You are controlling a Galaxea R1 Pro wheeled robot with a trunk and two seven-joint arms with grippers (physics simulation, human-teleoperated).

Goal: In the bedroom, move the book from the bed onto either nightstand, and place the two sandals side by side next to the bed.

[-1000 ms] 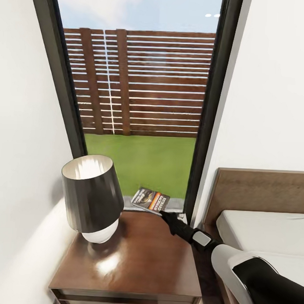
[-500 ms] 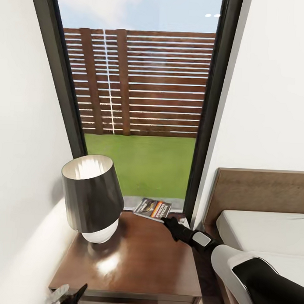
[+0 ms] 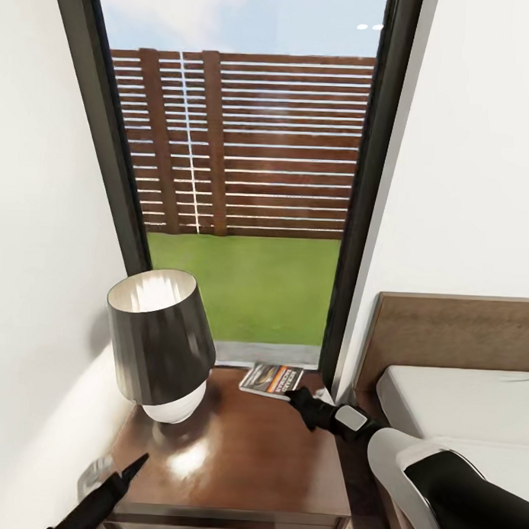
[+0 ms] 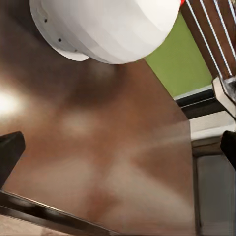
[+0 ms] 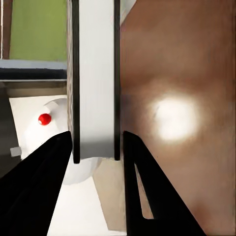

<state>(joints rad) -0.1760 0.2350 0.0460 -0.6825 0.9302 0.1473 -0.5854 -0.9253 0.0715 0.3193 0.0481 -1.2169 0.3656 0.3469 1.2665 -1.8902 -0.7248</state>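
The head camera looks forward and down at the nightstand [image 3: 235, 454], lower centre, with the window [image 3: 237, 180] above. Both wrist cameras sit very close over that same glossy top [image 4: 113, 162], and each catches the lamp's white base [image 4: 105, 27].

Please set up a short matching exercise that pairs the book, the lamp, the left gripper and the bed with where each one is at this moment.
Things:
1. book
2. lamp
3. left gripper
4. bed

Places:
A. at the near left corner of the nightstand, holding nothing
B. right of the nightstand, against the wall
C. at the nightstand's far edge by the window, between the fingers of the right gripper
D. on the left part of the nightstand top

Pairs: 1-C, 2-D, 3-A, 4-B
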